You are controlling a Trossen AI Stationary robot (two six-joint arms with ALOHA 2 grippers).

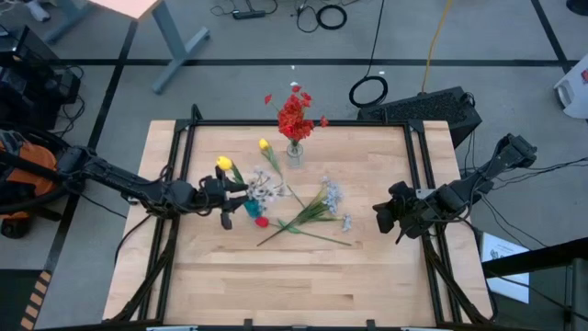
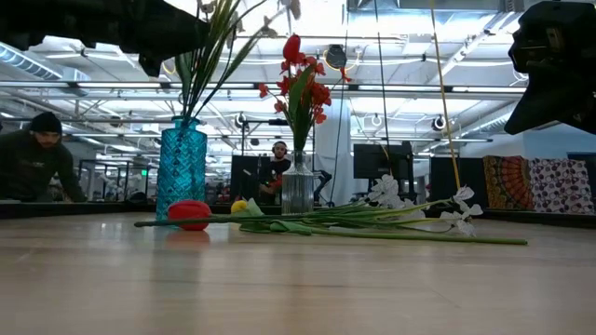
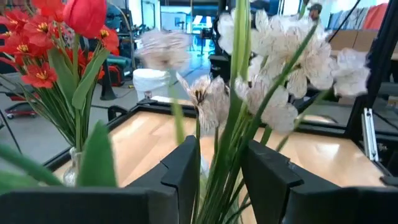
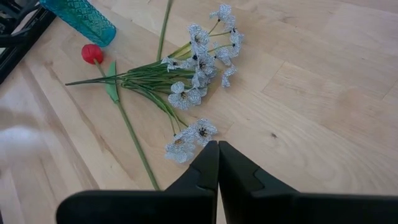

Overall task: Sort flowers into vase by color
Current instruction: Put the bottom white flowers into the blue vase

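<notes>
While left gripper (image 3: 217,180) straddles white spray (image 3: 273,74), near table edge (image 1: 303,317) bare.

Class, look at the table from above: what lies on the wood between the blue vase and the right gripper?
In the high view, between the blue vase and the right gripper lie a red tulip and loose white sprays with green stems.

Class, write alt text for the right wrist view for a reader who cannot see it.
The right claw, shut, hangs over a wooden table where white sprays lie loose. Beyond them lie a red tulip and the base of a blue vase.
</notes>
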